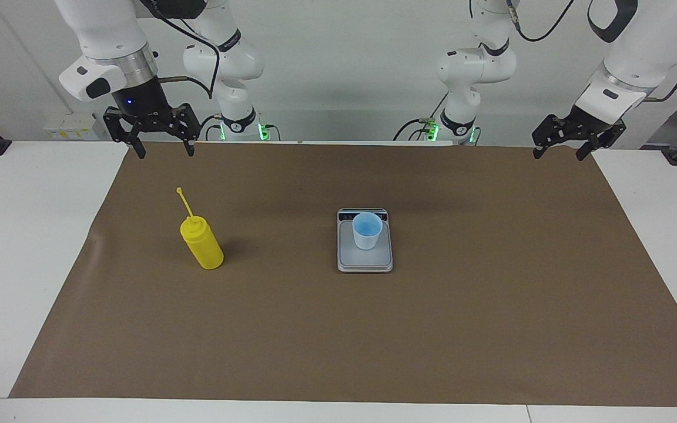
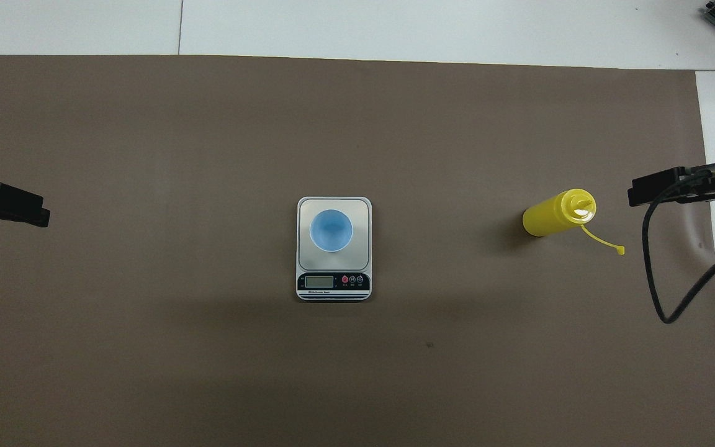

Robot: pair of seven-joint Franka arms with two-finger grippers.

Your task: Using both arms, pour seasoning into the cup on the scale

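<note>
Facing view shows my right gripper [image 1: 162,144] spread and empty above the counter's robot-side edge, over nothing, with the seasoning [image 1: 202,244] upright toward that arm's end. My left gripper [image 1: 565,147] waits, spread too. The cup [image 1: 367,231] sits on the scale [image 1: 365,261] mid-counter, ready for pouring.

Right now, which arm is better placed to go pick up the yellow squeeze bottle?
The right arm. Its gripper hangs open over the mat edge at the end of the table where the yellow squeeze bottle stands upright. The left gripper hangs at the left arm's end, with the scale and cup between.
</note>
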